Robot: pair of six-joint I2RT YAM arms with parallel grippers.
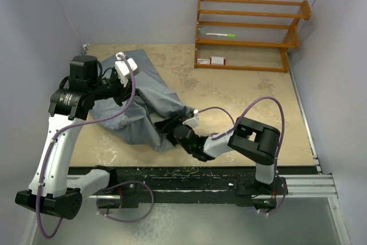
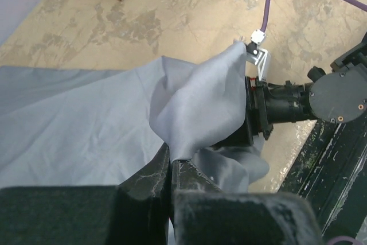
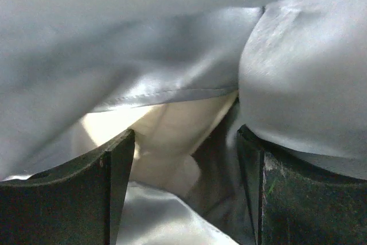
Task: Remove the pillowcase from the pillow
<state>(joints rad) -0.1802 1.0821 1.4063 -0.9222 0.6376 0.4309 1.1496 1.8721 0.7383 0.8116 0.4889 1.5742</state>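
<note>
Top view, pillowcase: crumpled blue-grey heap on the left half of the worktop, partly under the left arm. Its contents are mostly hidden.
Top view, right claw: fingertips buried in the near right edge of the cloth. Opening not readable here.
Top view, wooden rack: at the far right. Two small red-and-white boxes on the bottom shelf, print too small to read.
Left wrist view, left claw: jaws pressed together on a fold of the pillowcase. Finger bases cut off by the lower edge.
Left wrist view, right claw: front covered by a raised flap of cloth. Only its black body and white bracket show.
Right wrist view, right claw: jaws part-way apart, both fingers cut off below. Cloth lies over the right finger and nothing is visibly clamped.
Right wrist view, pillow: a cream patch under the stitched hem, between the fingers. The rest is hidden.
</note>
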